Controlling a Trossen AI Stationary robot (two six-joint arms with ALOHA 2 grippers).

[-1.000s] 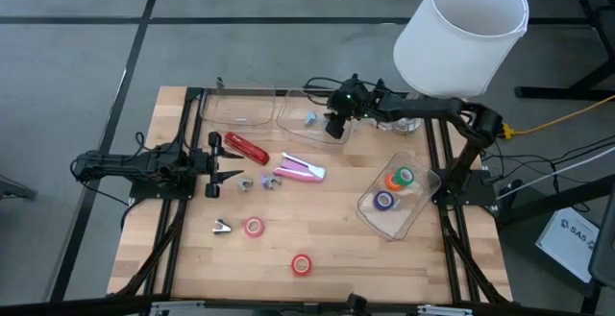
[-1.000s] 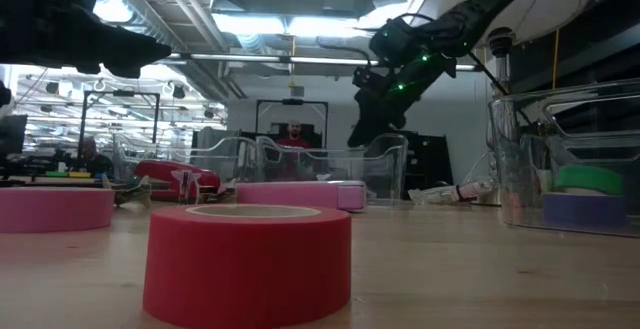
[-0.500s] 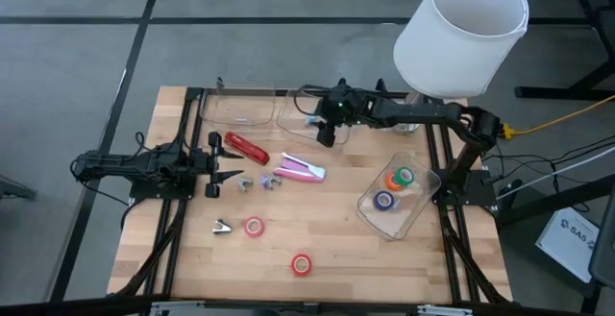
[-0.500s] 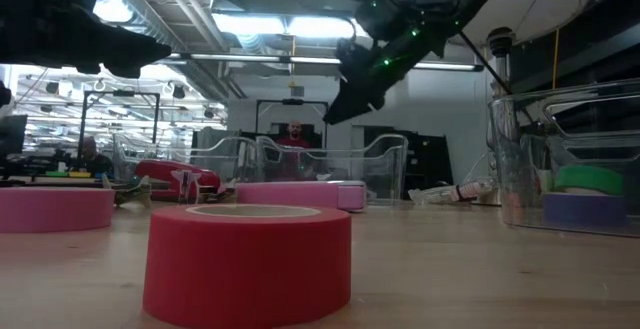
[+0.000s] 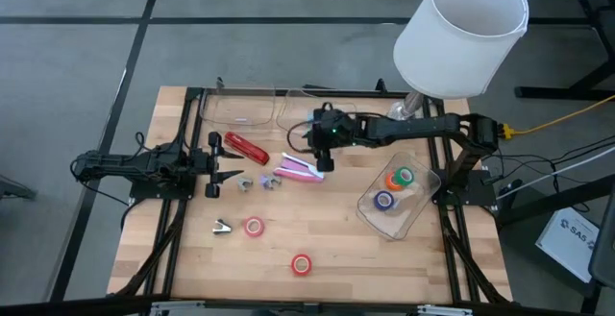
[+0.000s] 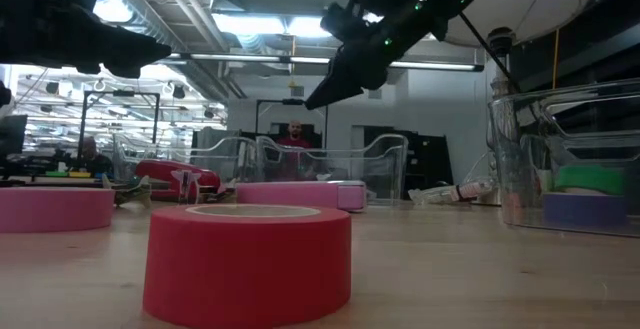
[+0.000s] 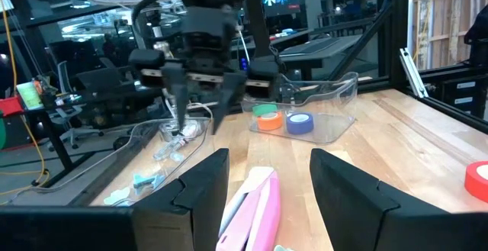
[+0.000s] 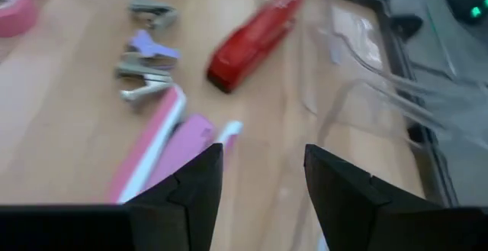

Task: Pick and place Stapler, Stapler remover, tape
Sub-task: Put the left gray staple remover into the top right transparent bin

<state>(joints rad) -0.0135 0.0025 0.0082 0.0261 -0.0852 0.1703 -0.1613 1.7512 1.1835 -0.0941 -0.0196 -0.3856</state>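
Observation:
A pink stapler lies mid-table, with a red stapler to its left. Small staple removers rest near them, and another nearer the front. A pink tape roll and a red one sit flat on the near half. Orange, green and blue rolls lie in the clear bin at right. My right gripper hovers open just beyond the pink stapler, above the table. My left gripper waits open at left, pointing at the pink stapler.
Two clear trays stand along the far edge, behind the staplers. A white bucket stands off the far right corner. In the low view the red roll fills the foreground. Bare wood lies between the rolls and the bin.
My right gripper has swung from over the far clear tray toward the table's left and near edge, ending well above the table, just beyond the pink stapler. Its fingers have stayed open. Nothing on the table has moved.

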